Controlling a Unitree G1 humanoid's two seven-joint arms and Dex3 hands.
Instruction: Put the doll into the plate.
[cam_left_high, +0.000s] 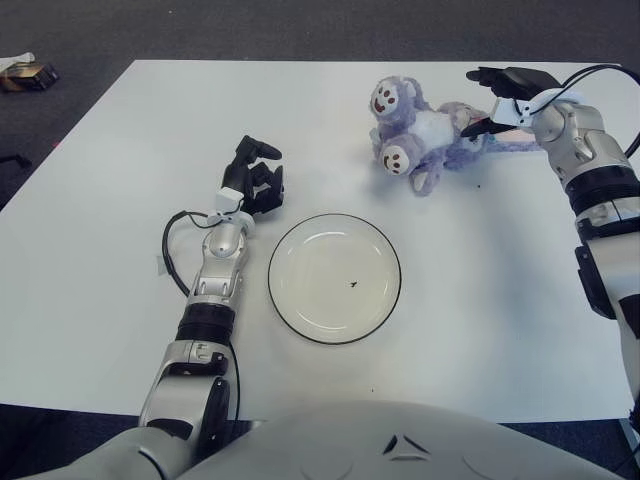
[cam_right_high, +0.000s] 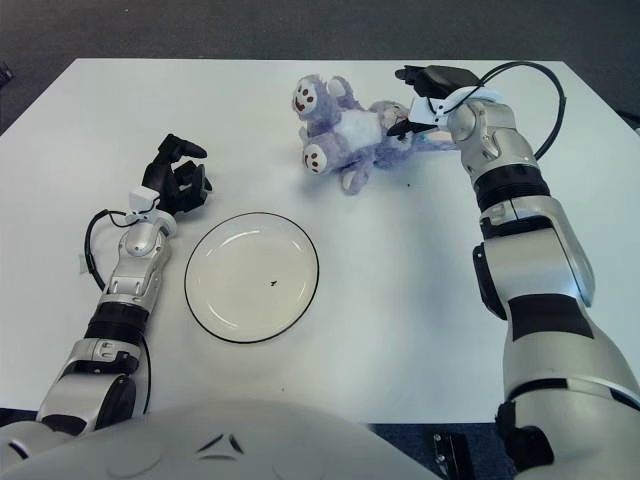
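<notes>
Bare table (cam_left_high: 480, 300) between doll (cam_left_high: 420, 135) and plate (cam_left_high: 334, 278); left robot hand (cam_left_high: 255, 185) just beside plate.

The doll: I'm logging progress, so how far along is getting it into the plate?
Nothing is finished yet: the purple doll lies on the white table, beyond the plate, which holds nothing. In hand: the right hand is at the doll's right side, fingers open around it, not visibly gripping. Left hand shows left of the plate. Grasping, carrying and placing remain.

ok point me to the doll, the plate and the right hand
doll (cam_left_high: 428, 135), left eye view, on its white belly
plate (cam_left_high: 334, 278), left eye view, on its bare centre
right hand (cam_left_high: 497, 100), left eye view, between its spread fingers
</notes>
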